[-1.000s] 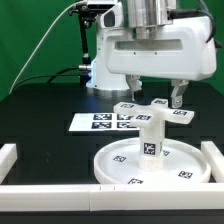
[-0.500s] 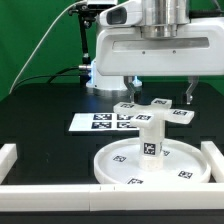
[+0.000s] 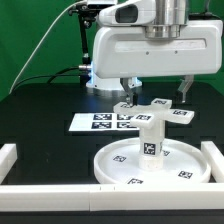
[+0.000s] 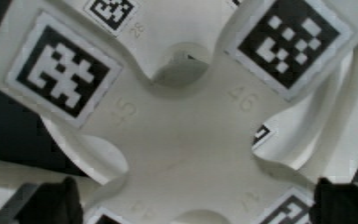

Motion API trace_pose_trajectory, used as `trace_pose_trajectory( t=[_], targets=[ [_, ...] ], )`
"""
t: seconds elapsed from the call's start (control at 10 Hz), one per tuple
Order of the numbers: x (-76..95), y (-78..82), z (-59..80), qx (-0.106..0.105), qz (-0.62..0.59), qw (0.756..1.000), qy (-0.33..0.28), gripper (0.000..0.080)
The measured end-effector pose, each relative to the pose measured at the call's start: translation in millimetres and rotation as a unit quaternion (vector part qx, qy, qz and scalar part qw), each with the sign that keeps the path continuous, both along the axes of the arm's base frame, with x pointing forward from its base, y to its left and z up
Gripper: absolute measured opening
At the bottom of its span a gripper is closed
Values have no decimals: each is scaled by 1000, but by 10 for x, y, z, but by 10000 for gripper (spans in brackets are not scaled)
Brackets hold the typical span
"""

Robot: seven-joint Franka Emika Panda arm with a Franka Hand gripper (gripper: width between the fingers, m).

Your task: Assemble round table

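Gripper [image 3: 156,92] hangs wide open just above the cross-shaped base [image 3: 152,111], fingers clear of its arms. Base caps the leg [image 3: 150,137] on the round tabletop [image 3: 120,163], lower centre; border rail [image 3: 40,188] runs beneath.

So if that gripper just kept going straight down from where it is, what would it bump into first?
Most likely the cross-shaped base sitting on top of the leg. The gripper hangs right above it with its jaws spread, and the wrist view looks straight onto the base, though the exact gap is unclear.
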State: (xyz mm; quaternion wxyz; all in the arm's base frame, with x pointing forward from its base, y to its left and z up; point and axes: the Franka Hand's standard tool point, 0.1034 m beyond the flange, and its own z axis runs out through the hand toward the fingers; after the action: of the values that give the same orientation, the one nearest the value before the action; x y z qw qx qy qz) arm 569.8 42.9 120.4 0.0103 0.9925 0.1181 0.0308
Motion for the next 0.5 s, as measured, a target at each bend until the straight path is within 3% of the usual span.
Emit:
trace_pose_trajectory(
  t=[0.5],
  targets=[
    [-32, -53, -69, -2, -7, 1000, 4, 649]
  ],
)
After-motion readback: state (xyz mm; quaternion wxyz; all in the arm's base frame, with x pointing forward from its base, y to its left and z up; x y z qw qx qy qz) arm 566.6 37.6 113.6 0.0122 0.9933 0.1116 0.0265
